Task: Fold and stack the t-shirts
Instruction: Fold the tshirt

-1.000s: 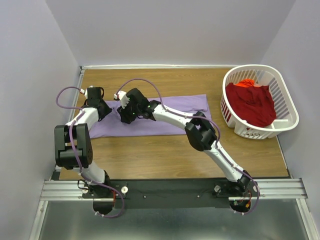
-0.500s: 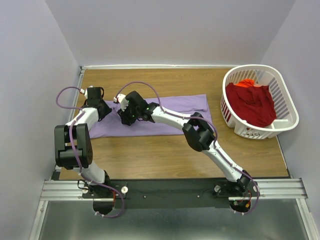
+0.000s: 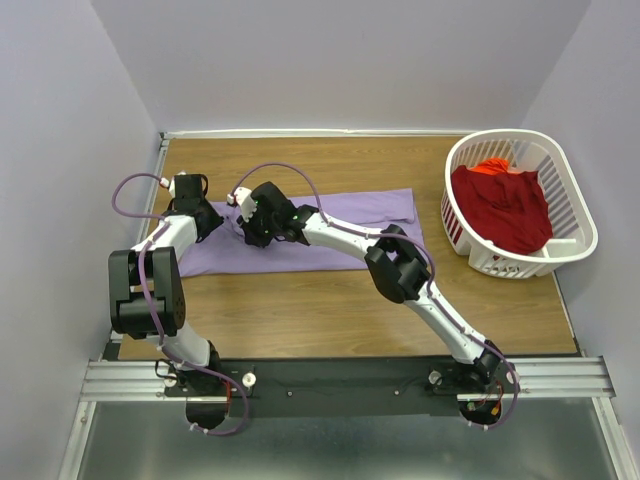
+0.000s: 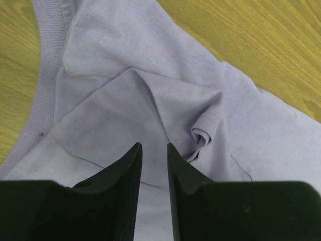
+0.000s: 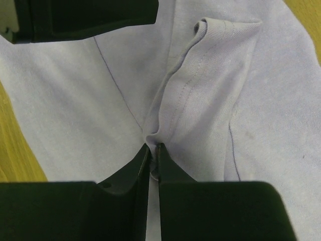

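Pinched lavender t-shirt (image 5: 200,100) fold, wrist-only

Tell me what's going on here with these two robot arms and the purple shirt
Both arms are working on the lavender t-shirt, which lies spread on the wooden table. The right gripper is shut on a raised fold of its cloth. The left gripper sits low over the shirt near the collar, its jaws a narrow gap apart with nothing clearly between them. The deep red t-shirt is bunched in the white laundry basket at the right, not yet folded.
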Controlling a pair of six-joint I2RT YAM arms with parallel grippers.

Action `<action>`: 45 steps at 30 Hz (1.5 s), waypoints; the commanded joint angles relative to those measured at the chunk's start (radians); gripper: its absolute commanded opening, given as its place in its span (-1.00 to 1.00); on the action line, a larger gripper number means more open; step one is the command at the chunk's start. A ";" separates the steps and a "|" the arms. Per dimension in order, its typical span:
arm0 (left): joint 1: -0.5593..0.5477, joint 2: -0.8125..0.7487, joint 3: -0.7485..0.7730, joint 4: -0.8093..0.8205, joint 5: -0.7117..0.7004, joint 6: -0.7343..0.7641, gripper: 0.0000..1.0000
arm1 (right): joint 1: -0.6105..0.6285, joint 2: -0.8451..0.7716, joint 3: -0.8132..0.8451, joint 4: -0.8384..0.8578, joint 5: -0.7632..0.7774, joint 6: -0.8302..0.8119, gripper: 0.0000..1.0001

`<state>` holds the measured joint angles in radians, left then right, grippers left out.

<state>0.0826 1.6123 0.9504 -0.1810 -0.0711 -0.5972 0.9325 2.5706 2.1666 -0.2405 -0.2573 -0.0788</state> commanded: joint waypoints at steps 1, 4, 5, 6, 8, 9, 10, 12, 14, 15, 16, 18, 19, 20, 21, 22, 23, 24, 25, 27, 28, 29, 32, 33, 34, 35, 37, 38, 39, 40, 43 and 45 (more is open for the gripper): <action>-0.006 0.009 -0.002 0.003 -0.001 0.002 -0.32 | 0.005 -0.036 0.021 0.004 0.035 0.008 -0.71; -0.006 0.014 -0.002 0.003 0.005 0.004 -0.32 | -0.001 -0.039 0.033 0.004 0.049 0.027 -0.65; -0.006 0.014 -0.002 0.005 0.007 0.004 -0.32 | -0.006 -0.040 0.036 0.006 0.052 0.034 -0.64; -0.006 0.015 -0.002 0.006 0.008 0.004 -0.32 | -0.009 -0.038 0.038 0.004 0.053 0.036 -0.65; -0.006 0.020 -0.002 0.005 0.013 0.005 -0.32 | -0.015 -0.041 0.039 0.004 0.059 0.043 -0.64; -0.006 0.021 -0.002 0.006 0.017 0.005 -0.32 | -0.017 -0.041 0.039 0.006 0.061 0.050 -0.64; -0.006 0.027 -0.002 0.006 0.020 0.005 -0.32 | -0.023 -0.040 0.039 0.006 0.061 0.053 -0.64; -0.006 0.032 -0.002 0.008 0.028 0.007 -0.32 | -0.027 -0.038 0.039 0.006 0.066 0.062 -0.64; -0.004 0.037 -0.002 0.006 0.034 0.008 -0.32 | -0.032 -0.036 0.039 0.007 0.066 0.070 -0.65; -0.006 0.043 -0.002 0.006 0.036 0.008 -0.32 | -0.035 -0.035 0.039 0.009 0.066 0.076 -0.64; -0.006 0.043 -0.001 0.008 0.037 0.008 -0.31 | -0.038 -0.035 0.041 0.010 0.066 0.076 -0.65; -0.007 0.049 -0.001 0.008 0.047 0.008 -0.31 | -0.041 -0.038 0.041 0.012 0.064 0.076 -0.66; -0.009 0.052 -0.001 0.009 0.050 0.008 -0.31 | -0.044 -0.038 0.042 0.015 0.061 0.076 -0.67; -0.009 0.052 -0.001 0.009 0.056 0.008 -0.30 | -0.046 -0.039 0.044 0.017 0.059 0.103 -0.73; -0.010 0.055 -0.002 0.012 0.059 0.010 -0.29 | -0.047 -0.041 0.044 0.018 0.059 0.111 -0.74; -0.010 0.061 -0.001 0.014 0.060 0.011 -0.28 | -0.050 -0.044 0.044 0.020 0.058 0.116 -0.78; -0.012 0.063 0.001 0.012 0.063 0.011 -0.27 | -0.055 -0.046 0.044 0.023 0.055 0.119 -0.85; -0.012 0.067 0.002 0.011 0.063 0.016 -0.26 | -0.058 -0.044 0.044 0.027 0.053 0.123 -0.89; -0.011 0.072 0.005 0.012 0.065 0.016 -0.26 | -0.063 -0.044 0.044 0.030 0.055 0.126 -0.91; -0.012 0.074 0.004 0.017 0.067 0.013 -0.24 | -0.067 -0.041 0.044 0.035 0.052 0.137 -0.95; -0.012 0.075 0.004 0.017 0.067 0.010 -0.23 | -0.070 -0.040 0.042 0.036 0.052 0.143 -0.96; -0.012 0.075 0.004 0.018 0.067 0.008 -0.22 | -0.072 -0.035 0.044 0.040 0.052 0.149 -0.97; -0.012 0.078 -0.002 0.028 0.100 -0.015 -0.15 | -0.084 -0.027 0.042 0.046 0.038 0.171 -0.97; -0.012 0.077 -0.005 0.038 0.115 -0.021 -0.13 | -0.087 -0.024 0.038 0.047 0.033 0.178 -0.97; -0.012 0.083 -0.007 0.043 0.123 -0.033 -0.12 | -0.090 -0.024 0.033 0.052 0.030 0.182 -0.97; -0.012 0.086 -0.006 0.043 0.126 -0.039 -0.12 | -0.092 -0.023 0.029 0.053 0.030 0.185 -0.97; -0.012 0.100 0.005 0.051 0.137 -0.044 -0.12 | -0.095 -0.021 0.018 0.059 0.027 0.189 -0.97; -0.014 0.104 0.008 0.049 0.139 -0.046 -0.12 | -0.095 -0.021 0.016 0.061 0.023 0.189 -0.97; -0.014 0.109 0.013 0.051 0.136 -0.046 -0.12 | -0.096 -0.020 0.015 0.063 0.018 0.194 -0.97; -0.012 0.115 0.019 0.049 0.133 -0.047 -0.12 | -0.100 -0.017 0.015 0.064 0.010 0.195 -0.97; -0.014 0.132 0.030 0.049 0.131 -0.049 -0.12 | -0.100 -0.016 0.012 0.067 0.004 0.197 -0.97; -0.014 0.139 0.036 0.048 0.129 -0.050 -0.12 | -0.101 -0.015 0.010 0.072 0.000 0.200 -0.97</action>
<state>0.0761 1.7233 0.9607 -0.1417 0.0395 -0.6353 0.8349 2.5652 2.1750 -0.2001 -0.2314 0.1059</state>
